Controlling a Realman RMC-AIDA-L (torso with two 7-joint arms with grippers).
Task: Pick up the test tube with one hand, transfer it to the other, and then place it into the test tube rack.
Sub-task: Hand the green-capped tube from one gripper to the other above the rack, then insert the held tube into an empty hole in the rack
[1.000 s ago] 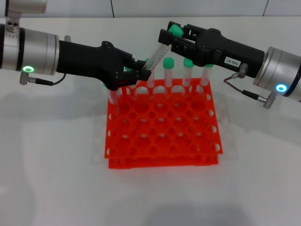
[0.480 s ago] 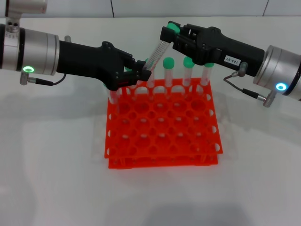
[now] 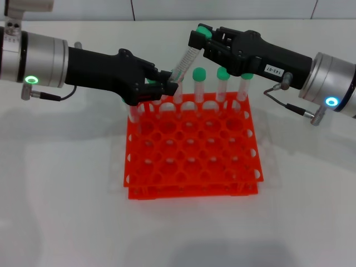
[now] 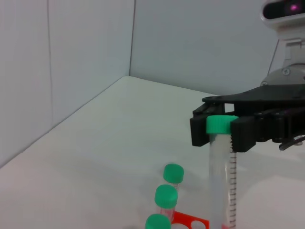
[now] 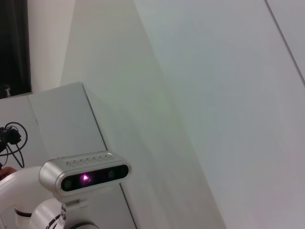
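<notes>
Orange-red test tube rack (image 3: 192, 149) sits mid-table on the white table (image 3: 67, 211): square plastic, two tiers, a grid of round holes. Other green-capped tubes (image 3: 198, 83) stand upright along its far row, right under both arms and crowding the handover spot; three of their caps show in the left wrist view (image 4: 166, 195).

The test tube (image 3: 183, 62) hangs tilted above the rack's far left part, cap end up toward the right arm, bottom end down toward the left arm. It is slim clear plastic with printed graduation marks and a green screw cap (image 4: 221, 123).

Left gripper (image 3: 169, 84), plain black on a silver cylindrical arm, is clamped on the tube's lower end. Right gripper (image 3: 196, 40), black with a small white label on its body, has its fingers (image 4: 200, 131) closed in on either side of the cap, touching it. So both ends are held at once.

Compared with a second ago: the right gripper has closed on the cap, the tube now stands a bit steeper, and the left gripper has barely moved. The rack and standing tubes are unchanged.

The right wrist view only shows a wall and the left arm's wrist camera (image 5: 85, 175).
</notes>
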